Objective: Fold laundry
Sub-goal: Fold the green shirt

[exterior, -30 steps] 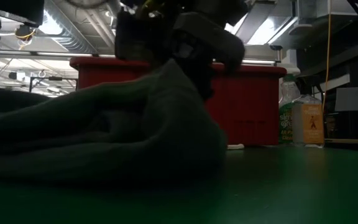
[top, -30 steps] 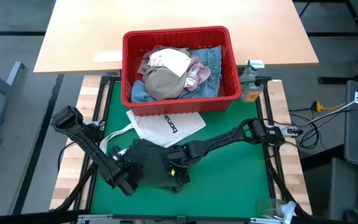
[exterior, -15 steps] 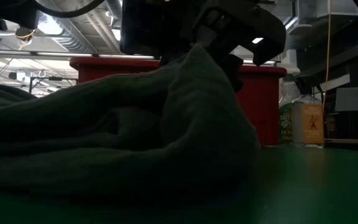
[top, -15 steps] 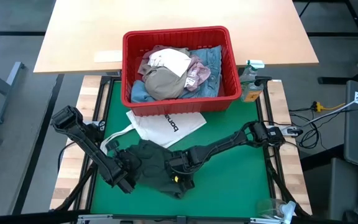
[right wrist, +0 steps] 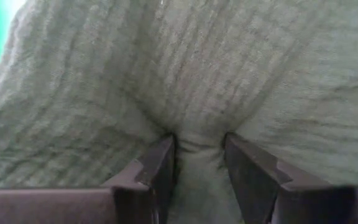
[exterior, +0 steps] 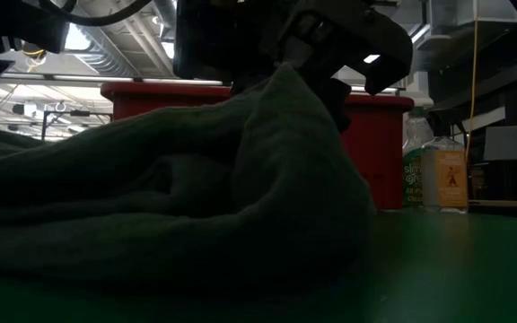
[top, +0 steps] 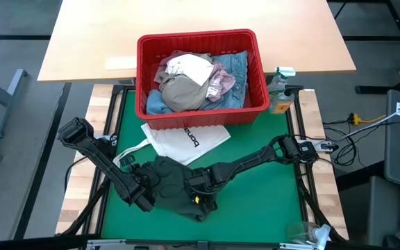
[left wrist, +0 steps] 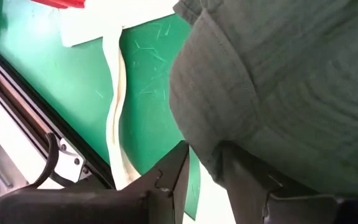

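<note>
1. The green mat (top: 255, 201) covers the work table, with wooden edging along both sides; a pale wooden tabletop (top: 200, 42) sits beyond the red basket (top: 201, 76), which serves here as the landmark. The low view shows a ceiling with ducting and lights behind the basket.

2. The red basket holds the rest of the laundry, heaped: a beige garment (top: 182, 92), a white piece (top: 189, 68), something mottled pink (top: 222, 80) and light blue denim (top: 238, 64).

3. The dark green top (top: 176, 187) lies bunched on the mat, in front of the basket and toward its left end. It looks light, limp and ribbed, so it should drape and sag from any pinch. A hem or seam edge is likely the best hold, since a mid-panel pinch only gathers folds.

4. A white tote bag (top: 186, 142) lies flat between the basket and the top, its strap trailing leftward.

5. A spray bottle (top: 280, 89) stands just beside the basket's right end.

6. The right gripper (right wrist: 197, 158) is clamped on a ridge of the top's fabric at the heap's right part.

7. The left gripper (left wrist: 207, 171) sits at the top's left edge with a fold between its fingers; it is letting go.
</note>
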